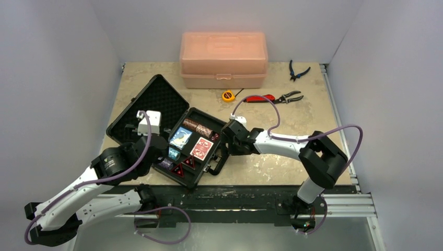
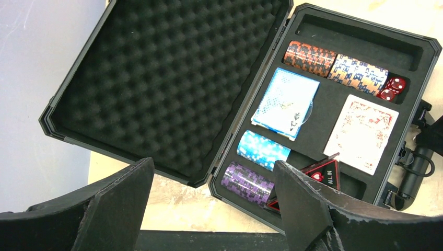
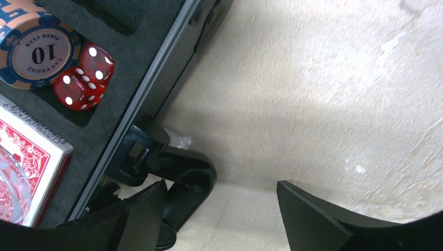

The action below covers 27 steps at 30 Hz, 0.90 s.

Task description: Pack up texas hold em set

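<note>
Firstly, top view: case (image 1: 156, 99) open on table (image 1: 292, 151), long axis diagonal, near-left to far-right; lid far-left, handle (image 1: 219, 162) near-right.
Left wrist: triangle (image 2: 325, 172) in case reads "ALL IN"; left gripper (image 2: 213, 166) spread, empty, above case's near edge.
Right wrist: chip (image 3: 39, 52) reads "LAS VEGAS POKER CLUB 10"; right gripper (image 3: 220, 185) parted, empty, beside case handle.
</note>
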Available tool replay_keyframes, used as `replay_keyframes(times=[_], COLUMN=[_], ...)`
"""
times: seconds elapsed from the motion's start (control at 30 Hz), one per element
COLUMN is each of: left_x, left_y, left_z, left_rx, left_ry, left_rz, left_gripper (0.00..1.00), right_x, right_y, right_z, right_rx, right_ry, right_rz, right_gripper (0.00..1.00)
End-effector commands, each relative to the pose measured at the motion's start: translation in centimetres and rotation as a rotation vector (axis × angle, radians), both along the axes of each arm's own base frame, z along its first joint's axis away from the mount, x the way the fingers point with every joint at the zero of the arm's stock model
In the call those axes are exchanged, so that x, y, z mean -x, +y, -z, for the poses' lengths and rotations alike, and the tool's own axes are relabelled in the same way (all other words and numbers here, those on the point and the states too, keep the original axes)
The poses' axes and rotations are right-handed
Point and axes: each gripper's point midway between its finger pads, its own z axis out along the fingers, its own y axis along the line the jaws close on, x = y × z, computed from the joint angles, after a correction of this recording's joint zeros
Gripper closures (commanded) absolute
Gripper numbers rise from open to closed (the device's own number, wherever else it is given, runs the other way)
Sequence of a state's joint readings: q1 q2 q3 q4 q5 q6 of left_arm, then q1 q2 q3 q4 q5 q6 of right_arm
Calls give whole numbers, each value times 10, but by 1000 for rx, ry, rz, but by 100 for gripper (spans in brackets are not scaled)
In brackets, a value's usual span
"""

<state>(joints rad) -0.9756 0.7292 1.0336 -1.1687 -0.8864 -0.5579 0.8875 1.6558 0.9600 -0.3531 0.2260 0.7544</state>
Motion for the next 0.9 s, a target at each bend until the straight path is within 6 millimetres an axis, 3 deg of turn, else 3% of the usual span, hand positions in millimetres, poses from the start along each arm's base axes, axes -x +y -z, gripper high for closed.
replay_keyframes(times=[0.0, 0.2, 0.53, 0.87], left_x=[-1, -1, 0, 1], left_y=[2, 1, 3, 4], left_z=[-6, -6, -7, -8], left_rx=[28, 24, 32, 44], left_ry=[-25, -23, -28, -30], left_rz=[-17, -12, -13, -13], left_gripper=[16, 16, 16, 16], right_x=[17, 26, 30, -23], right_y=[6, 16, 18, -6], right_z=[-6, 3, 17, 18], right_rx=[-102, -154, -136, -23], right_ry=[77, 140, 182, 79], right_rz=[48, 50, 33, 77], right_gripper=[19, 29, 59, 77])
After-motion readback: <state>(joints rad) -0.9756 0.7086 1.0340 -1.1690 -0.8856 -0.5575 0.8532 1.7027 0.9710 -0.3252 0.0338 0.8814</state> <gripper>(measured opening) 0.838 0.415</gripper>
